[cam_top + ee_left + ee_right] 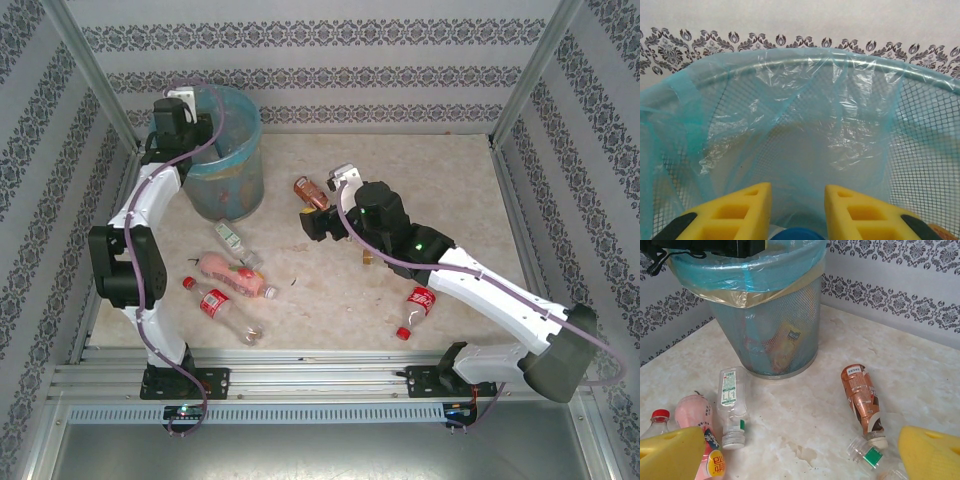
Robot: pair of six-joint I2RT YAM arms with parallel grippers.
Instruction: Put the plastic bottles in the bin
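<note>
Drop-off is in hand: the left end effector (pixel 797 202), at the mouth of the bin (pixel 805 60), is clenched on what looks like a blue-capped bottle (pixel 800 234) and needs only to let go. The right end effector (pixel 800 455) hovers released near the brown bottle (pixel 862 395) on the tabletop (pixel 920 370). Through the bin's mesh, a few bottles show inside.

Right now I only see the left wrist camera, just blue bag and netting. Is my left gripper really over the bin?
Observer: Yes. From above, the left gripper hangs at the mouth of the bin.
Operator: Are any bottles not binned yet?
Observer: Several, including a pink bottle lying on its side.
Operator: What's my other gripper doing?
Observer: The right gripper is open, with a brown bottle just ahead of it.
</note>
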